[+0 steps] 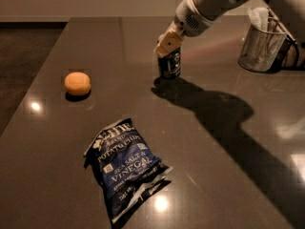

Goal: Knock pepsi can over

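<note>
Looking across a dark, glossy table [57,142], meeting a pale wall [71,1] at the far edge and dark floor [24,56] past the left edge. Finding the pepsi can [170,66] upright near the far centre, with the gripper [167,44] at its top rim, its opening impossible to tell. Noting an orange left, a chip bag [124,168] lying near, a mesh cup [261,49] far right, with bare surface spreading between them.

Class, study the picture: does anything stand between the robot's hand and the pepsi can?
Nothing visible does. The hand is right at the top of the upright pepsi can; the orange and chip bag lie well away.
</note>
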